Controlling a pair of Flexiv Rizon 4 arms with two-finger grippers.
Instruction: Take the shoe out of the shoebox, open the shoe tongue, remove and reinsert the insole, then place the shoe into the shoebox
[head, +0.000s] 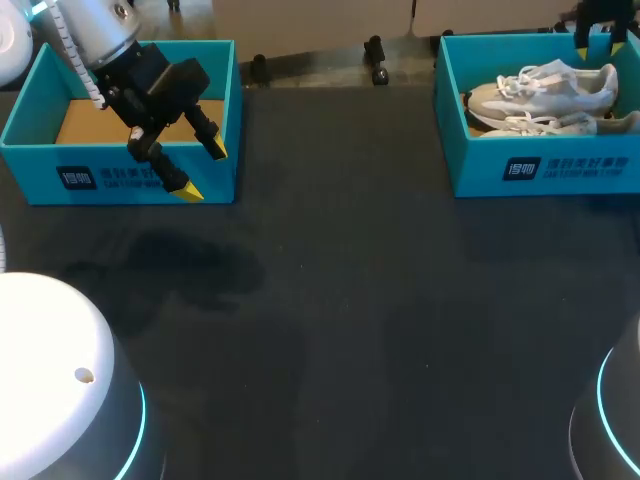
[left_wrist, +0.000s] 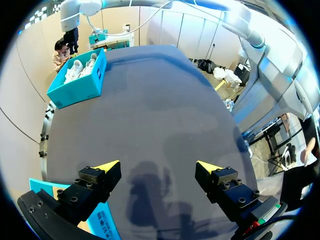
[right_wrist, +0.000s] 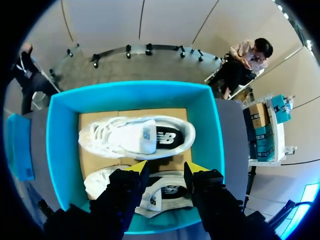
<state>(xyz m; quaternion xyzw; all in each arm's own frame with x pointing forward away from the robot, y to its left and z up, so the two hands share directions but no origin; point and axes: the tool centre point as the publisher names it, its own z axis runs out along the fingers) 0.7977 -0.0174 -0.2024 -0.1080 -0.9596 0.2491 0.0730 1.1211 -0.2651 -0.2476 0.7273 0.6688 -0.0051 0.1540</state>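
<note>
Dark table (head: 350, 320). Shoebox (head: 480, 170) at 2 o'clock. Right gripper (right_wrist: 166, 169) over shoe (right_wrist: 165, 197), parted, empty. Best: lower straight, pinch collar, avoid laces. Left gripper (left_wrist: 157, 165) at 10 o'clock, spread wide.

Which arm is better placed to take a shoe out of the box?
Right. The right gripper, open, hangs directly over the shoebox, above one shoe. The left gripper is at the empty box across the table.

A robotics lab was indicated, left arm (head: 100, 30) and right arm (left_wrist: 82, 7) stationed at one dark table (head: 340, 300), a teal shoebox (head: 540, 172) set near each.
</note>
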